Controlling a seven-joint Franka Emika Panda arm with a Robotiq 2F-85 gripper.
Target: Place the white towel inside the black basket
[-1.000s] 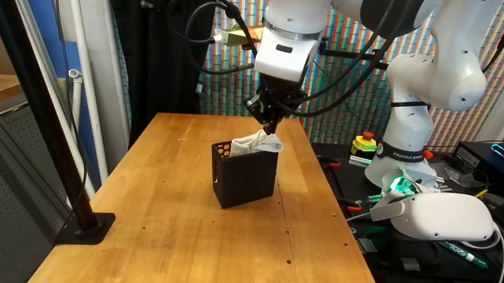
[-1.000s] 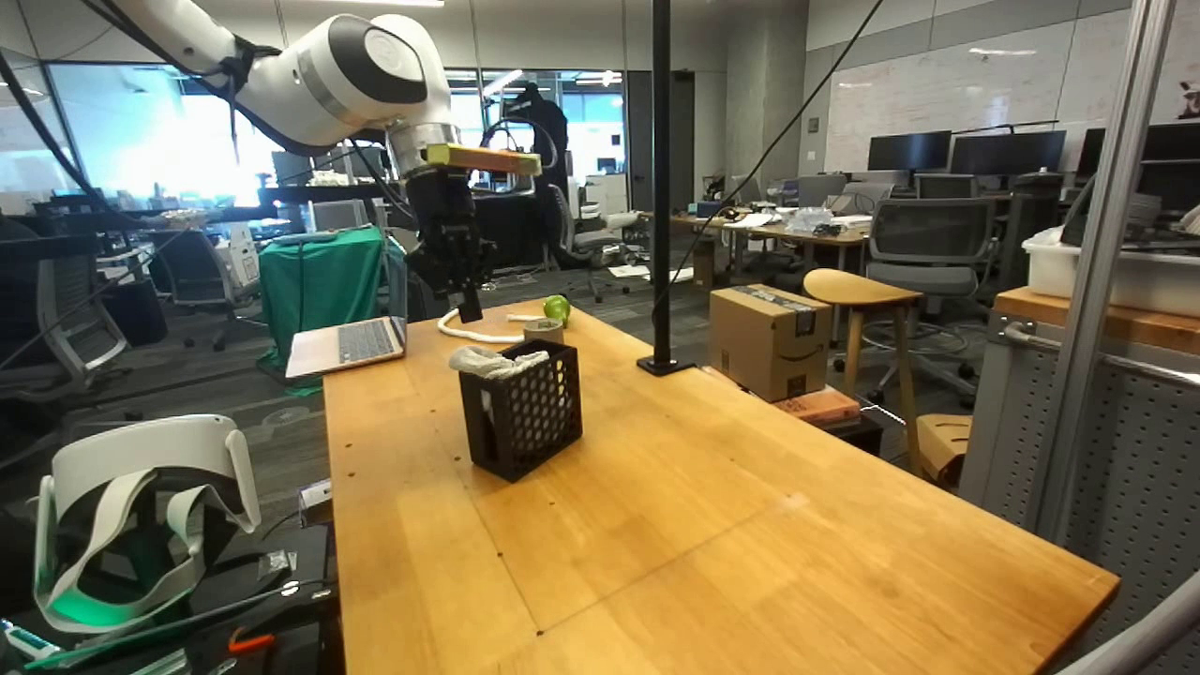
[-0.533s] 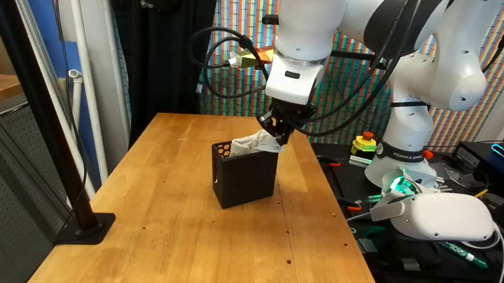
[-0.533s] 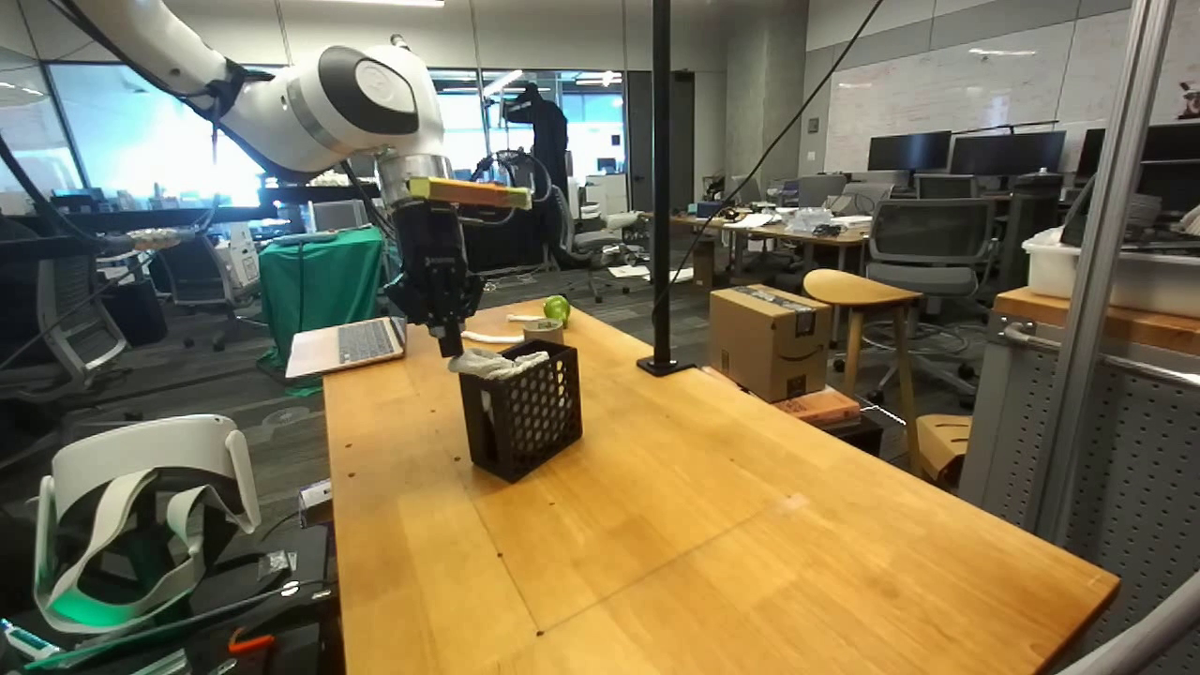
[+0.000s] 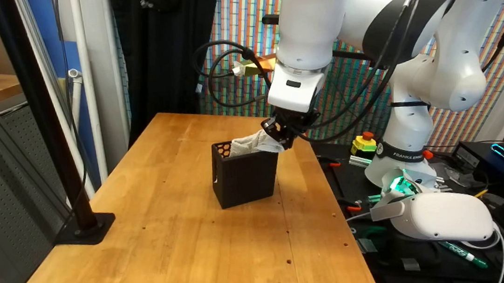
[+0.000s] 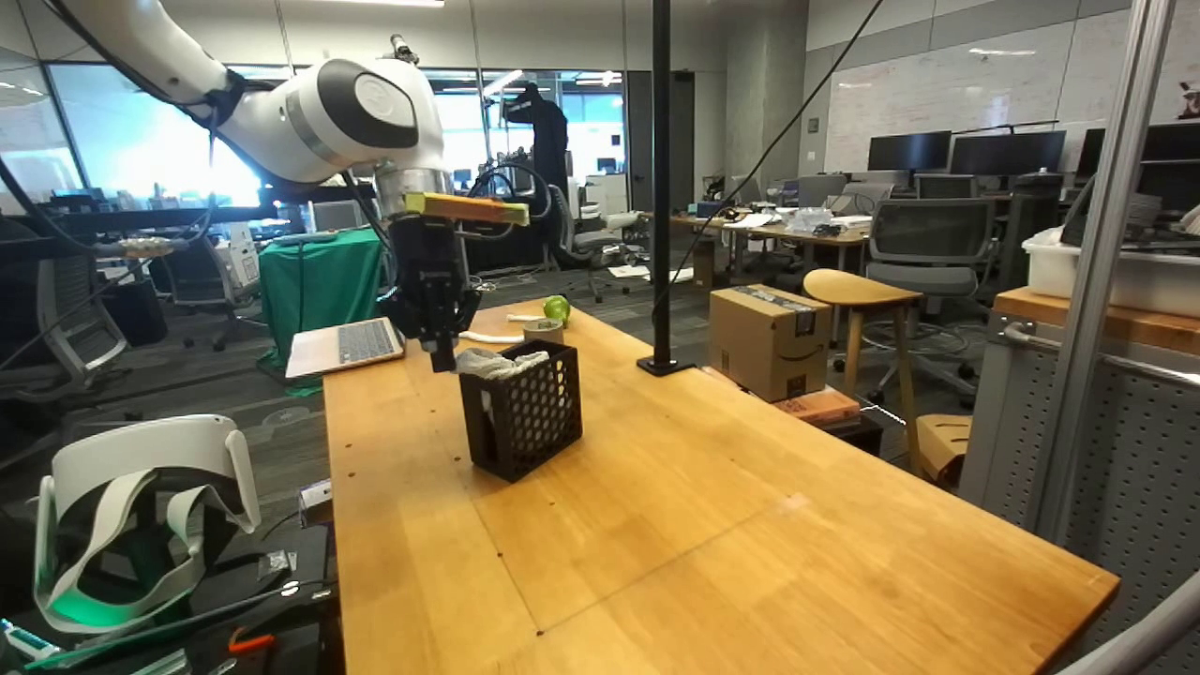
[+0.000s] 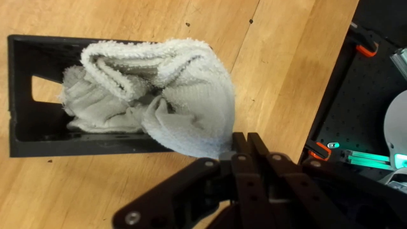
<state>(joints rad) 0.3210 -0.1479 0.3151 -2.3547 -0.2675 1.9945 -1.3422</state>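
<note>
- White towel (image 7: 178, 92): bunched inside the black basket (image 7: 89, 145), taking up most of the mouth, upper folds above the rim.
- One end flops out over the short side nearest the robot base (image 5: 388, 167); wrist view has cloth covering that rim.
- Basket: upright on the wooden table (image 5: 187, 242). Solid broad wall (image 5: 249, 179) toward the camera in an exterior view; opposite wall (image 6: 546, 408) full of holes, short end slotted.
- Gripper (image 7: 247, 136): jaws together, hairline gap at the tips. Towel edge is just outside them, beside one tip. Can't tell if cloth and metal touch.
- Arm (image 5: 309, 18): reaches over the table, gripper pointing down right next to the overhanging towel end in both exterior views.
- Far end of table, in an exterior view: tan roll (image 6: 543, 330), white cord (image 6: 492, 338), round green item (image 6: 557, 308). Laptop (image 6: 352, 345), lid up, at the table's edge.
- Black pole (image 6: 662, 187) stands at one table edge; cardboard box (image 6: 771, 339) past it, off the table.
- VR headset (image 5: 447, 217) and red-topped yellow button (image 5: 364, 142) on the black surface (image 5: 350, 180) beside the table, near the robot base.
</note>
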